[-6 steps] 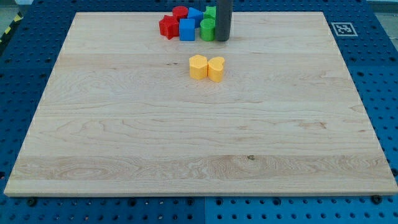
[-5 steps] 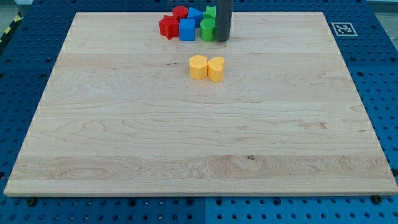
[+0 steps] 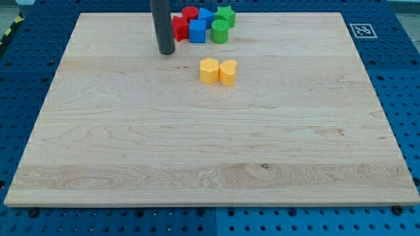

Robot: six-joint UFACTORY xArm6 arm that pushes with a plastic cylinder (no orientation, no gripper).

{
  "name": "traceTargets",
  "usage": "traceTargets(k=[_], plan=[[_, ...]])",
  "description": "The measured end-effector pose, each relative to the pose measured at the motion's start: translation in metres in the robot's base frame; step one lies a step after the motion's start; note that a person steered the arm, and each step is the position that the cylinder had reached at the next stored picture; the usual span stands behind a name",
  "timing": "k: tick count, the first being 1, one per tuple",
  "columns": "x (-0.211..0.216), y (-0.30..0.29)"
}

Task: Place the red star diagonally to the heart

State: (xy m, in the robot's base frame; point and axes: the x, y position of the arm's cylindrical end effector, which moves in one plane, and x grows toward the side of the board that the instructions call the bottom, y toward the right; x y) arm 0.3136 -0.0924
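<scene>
**Q:** Where does the tool stand?
**A:** My tip (image 3: 166, 52) rests on the tabletop (image 3: 210, 144) near the view's top, left of centre. The tool is a plain dark rod, so it has no parts to stand apart, together or clamped on anything. It sits just left of the block cluster and slightly below it, its shaft covering the left edge of the red star (image 3: 179, 28); whether rod and star touch cannot be told.

**Q:** What lies beyond it?
**A:** The red star is the cluster's leftmost piece. To its right sits a blue cube (image 3: 197, 31), then a green cylinder (image 3: 220, 31). Behind these, nearer the top edge, are a second red block (image 3: 190, 12), a second blue block (image 3: 206, 16) and a green star (image 3: 226, 14).

**Q:** And the heart?
**A:** The yellow heart (image 3: 228, 72) lies below the cluster, well apart from the red star, touching a yellow hexagonal block (image 3: 209, 70) on its left.

**Q:** Anything else?
**A:** A square printed marker (image 3: 360, 30) sits off the tabletop's top-right corner.
</scene>
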Motion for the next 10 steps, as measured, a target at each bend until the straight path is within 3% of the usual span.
traceTargets(k=[4, 5, 7, 9, 10], plan=[[-0.001, -0.020], [-0.023, -0.063], [-0.109, -0.092], [-0.122, -0.043], [-0.121, 0.018]])
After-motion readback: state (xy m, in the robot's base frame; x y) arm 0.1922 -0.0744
